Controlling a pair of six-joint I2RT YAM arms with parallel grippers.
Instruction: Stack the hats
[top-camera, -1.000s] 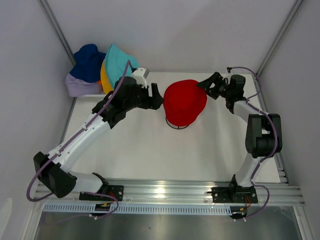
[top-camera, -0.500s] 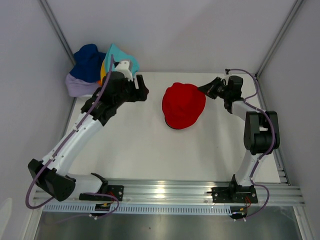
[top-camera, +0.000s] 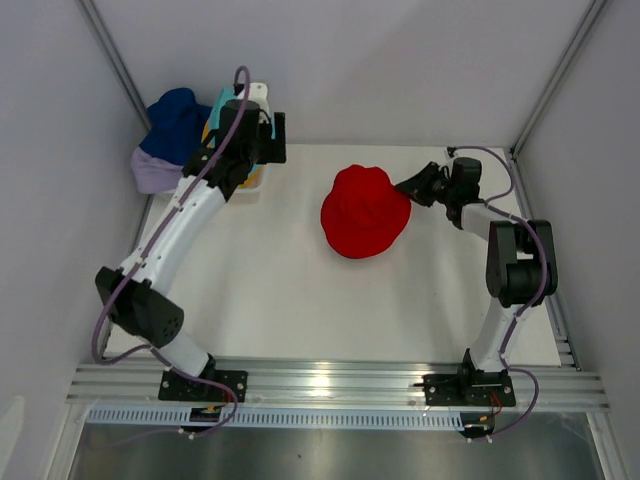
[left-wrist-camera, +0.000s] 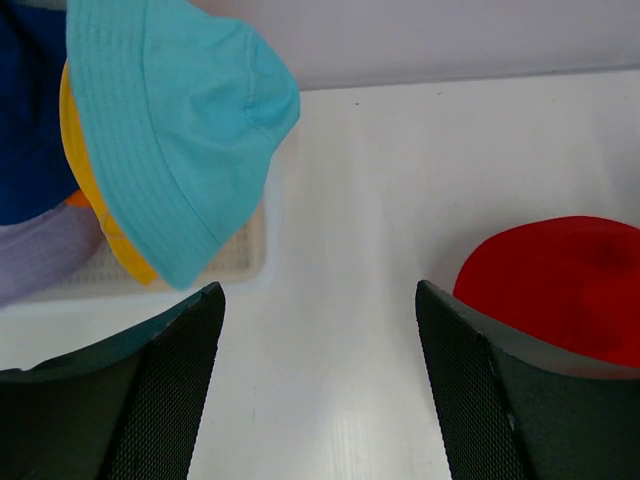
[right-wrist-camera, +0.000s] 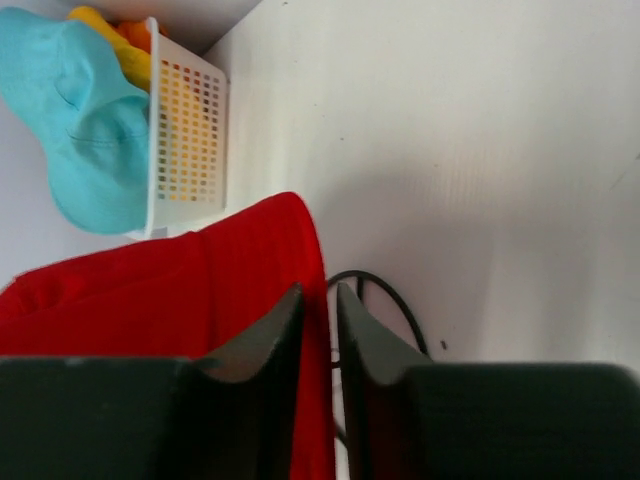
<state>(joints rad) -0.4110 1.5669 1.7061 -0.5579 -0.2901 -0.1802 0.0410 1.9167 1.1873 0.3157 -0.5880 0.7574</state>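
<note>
**one hat on the frame, five waiting in the basket**

the white table (top-camera: 300, 290) carries everything, and every place below is given from the white lattice basket (left-wrist-camera: 255, 262), which sits at its far left corner.

the heap in and over that basket is the supply. the teal hat (left-wrist-camera: 180, 120) droops over the basket's rim on the side toward the middle of the table. the yellow hat (left-wrist-camera: 85, 170) lies under it, with a sliver of the orange hat (right-wrist-camera: 135, 35) showing beside the yellow. the navy hat (top-camera: 175, 115) and lavender hat (top-camera: 155, 170) are bunched on the basket's far side, against the wall. the teal one lies uppermost and looks the easiest to take next.

the red hat (top-camera: 365, 210) sits well to the right of the basket, draped over the black wire frame (right-wrist-camera: 385, 290). only a loop of the frame shows below the brim, and it seems to serve as the base for the stack.

the left gripper (left-wrist-camera: 318, 300) hangs just beside the basket, over bare table. its jaws are spread wide with nothing between them, which looks like readiness to take the teal brim.

the right gripper (right-wrist-camera: 318, 292) is beyond the red hat from the basket, at the brim. its fingers are drawn nearly together with a thin slit left. whether cloth is nipped in that slit cannot be told. being there suggests it is steadying or tugging the brim down.
</note>
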